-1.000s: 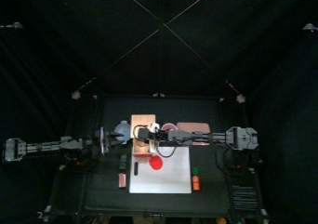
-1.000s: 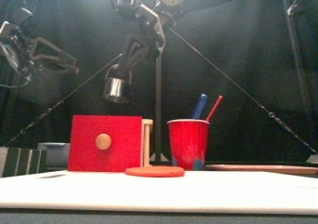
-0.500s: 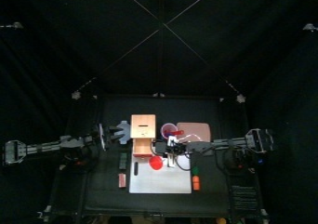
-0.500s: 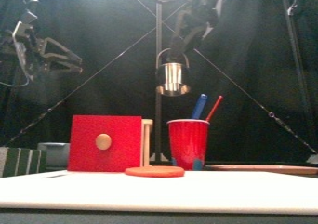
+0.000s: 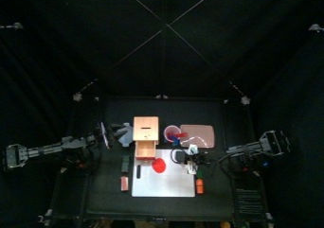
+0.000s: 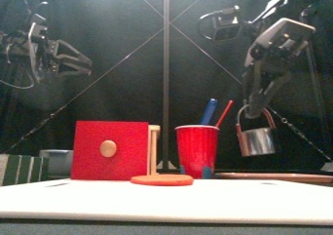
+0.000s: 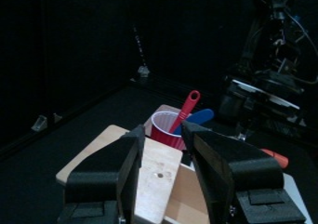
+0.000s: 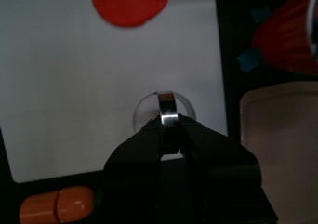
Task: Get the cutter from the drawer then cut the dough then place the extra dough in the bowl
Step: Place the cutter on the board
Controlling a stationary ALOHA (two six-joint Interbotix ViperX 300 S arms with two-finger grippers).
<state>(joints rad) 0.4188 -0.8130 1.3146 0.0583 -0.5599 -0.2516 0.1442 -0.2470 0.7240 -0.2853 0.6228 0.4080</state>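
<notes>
The round metal cutter (image 6: 256, 140) hangs by its wire handle from my right gripper (image 6: 258, 110), which is shut on that handle. It is in the air above the white board (image 8: 74, 88), to the right of the flat red dough disc (image 6: 162, 179). In the right wrist view the cutter (image 8: 170, 111) shows just past the jaws, with the dough (image 8: 130, 3) farther off. My left gripper (image 5: 123, 135) hovers open above the left side of the wooden box (image 5: 147, 132) with its red drawer front (image 6: 109, 151).
A red cup (image 6: 198, 149) with the toy knives stands right of the box. The pink tray (image 5: 200, 134) lies behind the board on the right. A blue-grey bowl (image 6: 55, 160) sits left of the box. An orange toy (image 8: 59, 204) lies at the board's corner.
My right arm has carried the cutter from high over the box to the right and downward, and it now hangs lower above the board. The left arm has barely shifted.
</notes>
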